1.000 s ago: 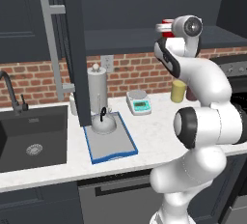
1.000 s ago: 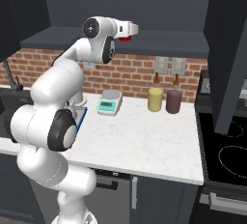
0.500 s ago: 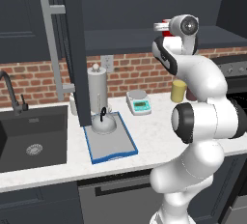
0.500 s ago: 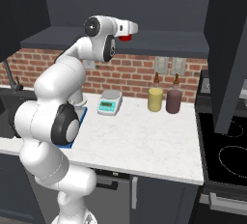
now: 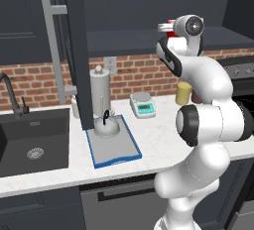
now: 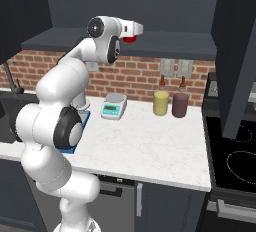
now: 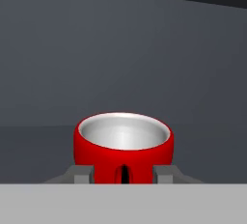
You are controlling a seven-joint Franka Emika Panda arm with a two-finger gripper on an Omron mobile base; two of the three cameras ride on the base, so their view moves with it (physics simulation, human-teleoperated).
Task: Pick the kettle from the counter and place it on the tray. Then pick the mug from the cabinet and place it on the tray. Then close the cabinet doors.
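Observation:
The red mug [image 7: 123, 150] with a white inside stands on the dark shelf of the cabinet [image 7: 123, 63]. My gripper [image 7: 123, 175] is open in front of the mug, one finger on each side of its handle. In the right base view the gripper [image 6: 134, 33] reaches into the cabinet at shelf height, with the mug [image 6: 129, 39] red beneath the hand. The left base view shows the gripper [image 5: 163, 27] at the same shelf. The silver kettle [image 5: 105, 126] sits on the blue-rimmed tray [image 5: 116, 148] on the white counter [image 5: 154, 135].
An open cabinet door [image 5: 74, 50] with a long bar handle [image 5: 54, 50] hangs left of the arm, another open door [image 6: 237, 51] to the right. A tall grey cylinder [image 5: 99, 92], white scale [image 5: 143, 106], yellow canister [image 6: 160, 102], maroon canister [image 6: 180, 104], sink [image 5: 30, 144] and stove [image 6: 235, 151] line the counter.
The fingers are still open, with the mug's handle between them. The arm has edged slightly deeper into the cabinet; kettle and tray are unmoved.

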